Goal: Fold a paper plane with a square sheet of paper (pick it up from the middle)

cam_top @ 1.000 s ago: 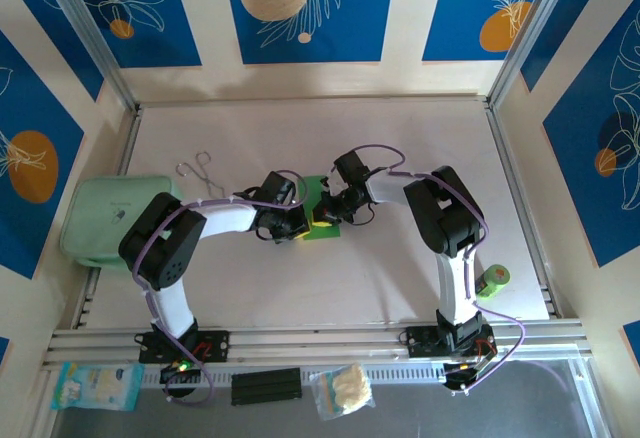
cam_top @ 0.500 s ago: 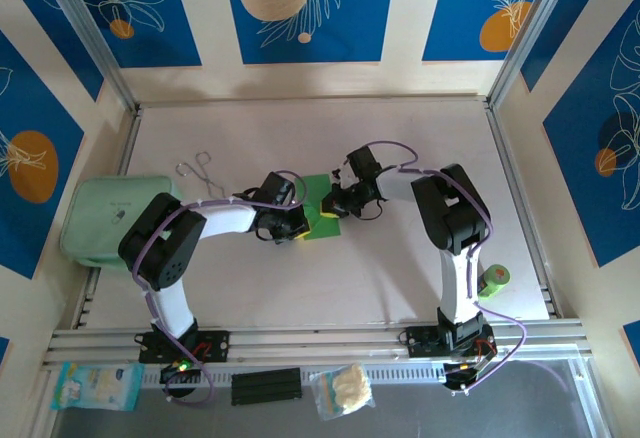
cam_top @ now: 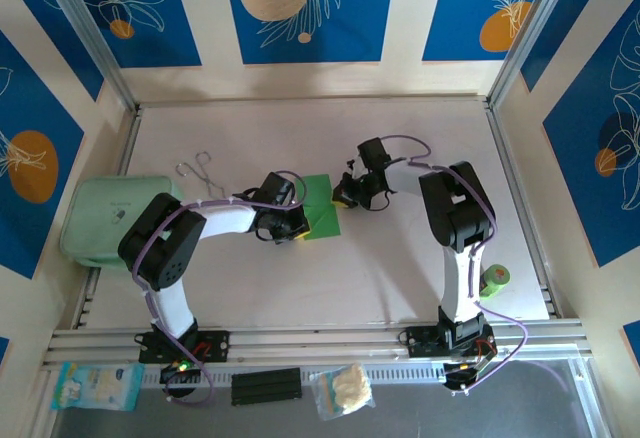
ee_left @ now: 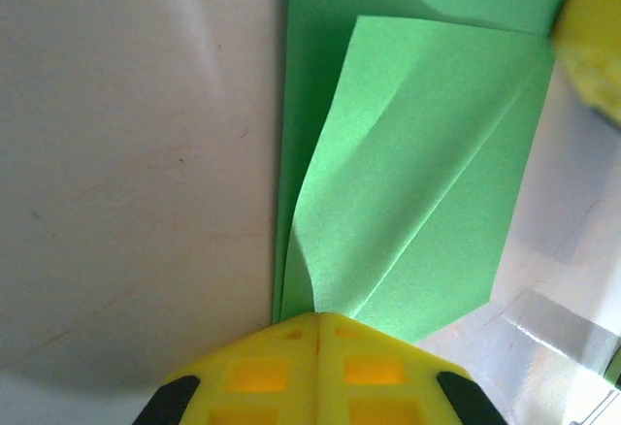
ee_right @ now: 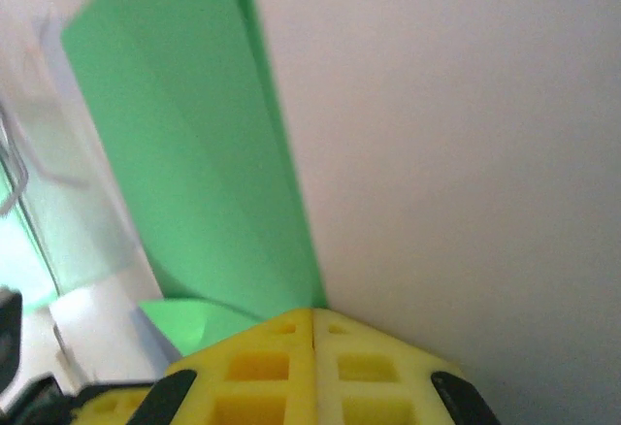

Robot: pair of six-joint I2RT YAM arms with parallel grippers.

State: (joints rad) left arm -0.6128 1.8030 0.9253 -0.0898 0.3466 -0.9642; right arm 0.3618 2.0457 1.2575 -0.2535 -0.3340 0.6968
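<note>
The thin bright green paper square (cam_top: 322, 212), partly folded, lies mid-table (cam_top: 420, 128). It looks light, limp and easily creased. The left pincer (ee_left: 316, 323) is clamped on its raised flap. The right pincer (ee_right: 312, 315) is pressed together at the folded edge, possibly nipping it. Edges offer the surest hold.

Pale table (cam_top: 400, 258) with folded green paper (cam_top: 322, 208) mid-table, mint pouch (cam_top: 100, 218) left, wire tongs (cam_top: 200, 173), green roll (cam_top: 494, 280) right.
</note>
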